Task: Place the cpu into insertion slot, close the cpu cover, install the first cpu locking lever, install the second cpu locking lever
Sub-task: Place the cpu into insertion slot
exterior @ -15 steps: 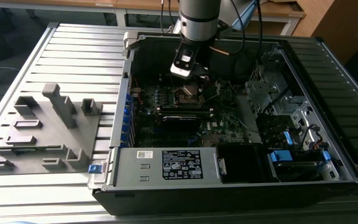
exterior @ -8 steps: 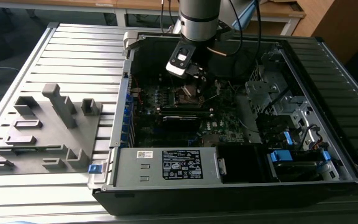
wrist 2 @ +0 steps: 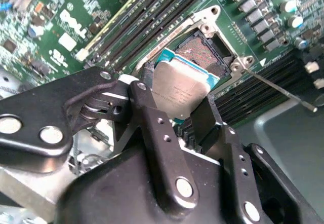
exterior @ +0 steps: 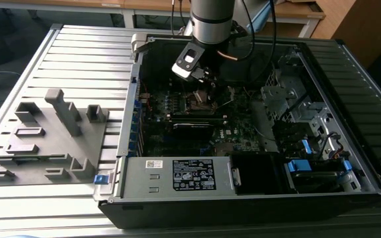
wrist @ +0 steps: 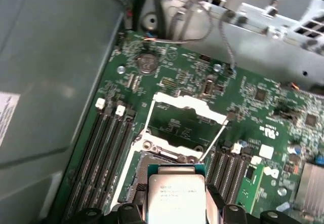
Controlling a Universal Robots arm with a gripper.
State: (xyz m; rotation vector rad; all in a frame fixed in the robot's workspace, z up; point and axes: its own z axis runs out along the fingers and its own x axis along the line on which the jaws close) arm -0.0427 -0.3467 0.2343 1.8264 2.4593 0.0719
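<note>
Bright even light spread over the worktop [exterior: 71, 54] well apart from the fingers [wrist 2: 152, 127], case interior [exterior: 243, 129] around them left in shadow, pale glare caught on the cpu [wrist 2: 185, 89] held between them, fingers themselves rendered dark and soft, motherboard [wrist: 167, 77] beyond them slightly blurred.

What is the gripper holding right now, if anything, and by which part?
The gripper holds the small flat square cpu with a dull grey metal top, pinched by two opposite side edges.
</note>
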